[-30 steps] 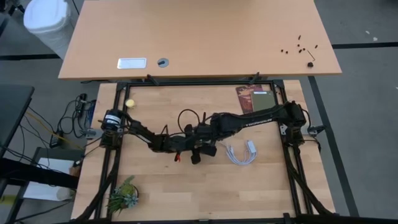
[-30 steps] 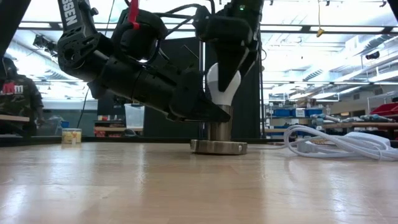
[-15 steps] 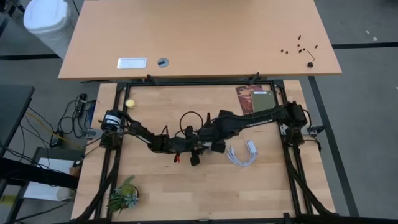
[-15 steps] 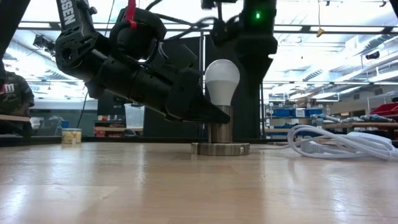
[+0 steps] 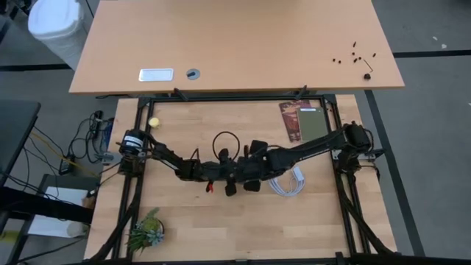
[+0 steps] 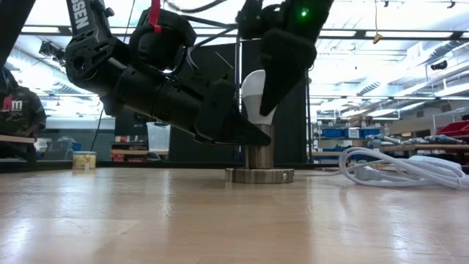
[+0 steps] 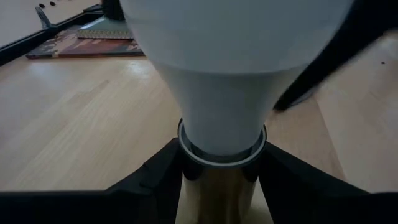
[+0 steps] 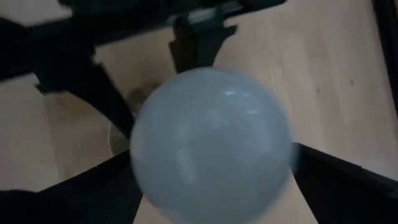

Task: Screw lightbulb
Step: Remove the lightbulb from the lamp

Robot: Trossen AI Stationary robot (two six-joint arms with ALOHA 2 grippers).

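The white lightbulb [image 6: 253, 92] stands upright with its narrow neck [image 7: 221, 124] in a metal socket [image 6: 258, 155]. The socket rests on its round flat base [image 6: 259, 175] at the table's middle. My left gripper [image 7: 221, 196] reaches in from the table's left and is shut on the socket just under the bulb. My right gripper [image 8: 214, 186] comes down from above, open. Its fingers stand on either side of the bulb's dome [image 8: 211, 149], and one finger [image 6: 282, 73] covers the dome's right side in the low view. I cannot tell whether they touch the dome. My left gripper pinches the socket's metal barrel [image 7: 219, 202] between its two fingers [image 7: 155, 180], right below the bulb's neck. The fingers come from the table's left, slanting slightly down. The socket stays upright with its base flat on the table.
A coiled white cable [image 5: 287, 180] lies just right of the socket. A book [image 5: 302, 118] lies at the far right, a small jar with yellow contents [image 5: 154, 122] at the far left and a small plant [image 5: 146, 232] near left. A person [image 6: 15, 110] is in the room beyond.
My right gripper has lifted off the bulb, rolled about its wrist, swung toward the table's near edge and come down around the dome again. The bulb showed bare for a moment in between. The bulb, the socket and my left gripper have stayed in place.
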